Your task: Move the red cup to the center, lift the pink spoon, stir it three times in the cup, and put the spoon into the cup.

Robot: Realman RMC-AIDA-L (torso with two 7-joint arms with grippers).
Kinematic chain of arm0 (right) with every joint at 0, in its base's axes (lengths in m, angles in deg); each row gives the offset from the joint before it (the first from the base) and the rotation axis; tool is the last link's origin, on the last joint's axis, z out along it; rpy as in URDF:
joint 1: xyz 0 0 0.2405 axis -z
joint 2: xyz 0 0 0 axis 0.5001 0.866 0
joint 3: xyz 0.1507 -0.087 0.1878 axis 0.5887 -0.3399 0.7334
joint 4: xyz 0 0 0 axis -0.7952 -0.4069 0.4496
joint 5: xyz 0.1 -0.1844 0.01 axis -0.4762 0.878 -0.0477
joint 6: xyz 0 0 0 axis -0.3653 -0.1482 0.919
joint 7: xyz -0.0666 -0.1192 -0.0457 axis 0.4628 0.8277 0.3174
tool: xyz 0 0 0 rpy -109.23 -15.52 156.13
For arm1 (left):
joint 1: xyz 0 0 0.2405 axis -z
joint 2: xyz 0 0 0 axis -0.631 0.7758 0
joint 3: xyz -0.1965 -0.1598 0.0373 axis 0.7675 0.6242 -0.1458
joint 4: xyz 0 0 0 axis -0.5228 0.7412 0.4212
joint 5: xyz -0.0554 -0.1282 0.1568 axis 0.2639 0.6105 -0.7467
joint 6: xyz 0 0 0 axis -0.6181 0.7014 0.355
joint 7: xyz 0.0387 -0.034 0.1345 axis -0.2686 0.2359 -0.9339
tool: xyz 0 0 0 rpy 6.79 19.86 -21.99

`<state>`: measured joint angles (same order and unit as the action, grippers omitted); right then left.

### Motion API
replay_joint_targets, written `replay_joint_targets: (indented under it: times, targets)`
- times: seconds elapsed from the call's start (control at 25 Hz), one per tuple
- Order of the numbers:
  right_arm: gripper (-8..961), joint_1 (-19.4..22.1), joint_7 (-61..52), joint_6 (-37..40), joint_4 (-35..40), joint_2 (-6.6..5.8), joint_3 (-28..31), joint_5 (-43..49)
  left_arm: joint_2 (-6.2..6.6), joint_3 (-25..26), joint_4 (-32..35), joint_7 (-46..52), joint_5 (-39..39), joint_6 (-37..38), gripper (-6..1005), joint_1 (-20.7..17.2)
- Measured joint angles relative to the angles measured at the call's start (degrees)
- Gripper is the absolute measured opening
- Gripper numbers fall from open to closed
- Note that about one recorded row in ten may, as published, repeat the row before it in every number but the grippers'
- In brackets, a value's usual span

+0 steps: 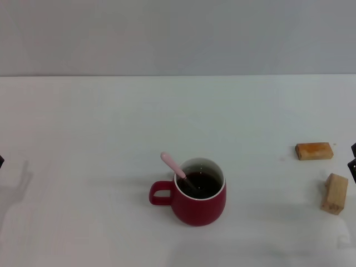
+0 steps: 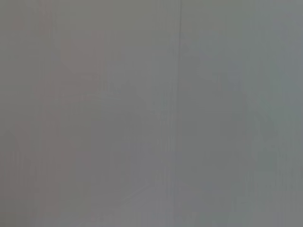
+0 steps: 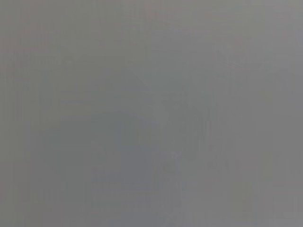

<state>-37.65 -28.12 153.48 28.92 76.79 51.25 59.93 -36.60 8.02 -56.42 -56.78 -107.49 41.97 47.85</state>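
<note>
You are looking down on a plain white surface (image 1: pixel 111 122) that runs back to a pale grey wall (image 1: pixel 178 33).

Nearest you, about midway across and toward the front edge, stands the red cup (image 1: pixel 200 208). Take it as your landmark. It is upright, its loop handle turned to the robot's left, its white inside showing above dark liquid. The pink spoon (image 1: pixel 177 169) is in the cup: the pale pink handle leans out over the rim on the handle side, tilted up and away to the left, while the metal end goes down into the liquid and is mostly lost in it.

Well to the right of the cup, near the edge of the head view, a tan wooden block (image 1: pixel 335 193) stands at about the cup's depth. A little farther back than the cup, on the same side, an orange-brown block (image 1: pixel 314 151) lies flat. The two blocks are apart from each other and from the cup.

At the far right edge, beside the blocks, a small dark sliver shows; it may be part of the right pincer, but you cannot tell, nor whether it is open or closed. A similar dark speck sits at the far left edge. Both wrist views give you only flat grey, so neither pincer's state can be read.
</note>
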Motion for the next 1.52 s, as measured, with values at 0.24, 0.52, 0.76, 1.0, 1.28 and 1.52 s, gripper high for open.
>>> replay_joint_targets:
  times: [0.24,0.52,0.76,1.0,1.28,1.52]
  targets:
    - [617,0.1,0.0,0.0,-0.1,0.00,0.0,0.0,-0.07,0.0,0.0,0.1,0.0,0.0,846,0.0]
    - [617,0.1,0.0,0.1,-0.1,0.00,0.0,0.0,-0.09,0.0,0.0,0.6,0.0,0.0,847,0.0]
    - [617,0.2,0.0,0.2,-0.1,0.06,0.0,-0.1,-0.09,0.0,0.0,0.6,-0.1,0.2,847,-0.1]
    - [617,0.5,0.0,0.8,-0.1,0.05,0.0,-0.3,-0.09,0.0,0.0,0.6,-0.1,0.2,848,-0.2]
    - [616,1.5,0.0,2.2,-0.1,-0.12,-0.6,-0.1,-0.01,0.0,0.0,1.1,-0.1,0.2,848,-0.2]
    - [616,1.5,0.0,2.7,-0.1,-0.13,-1.5,-0.2,-0.13,-0.2,0.1,1.5,-0.1,0.3,848,-0.4]
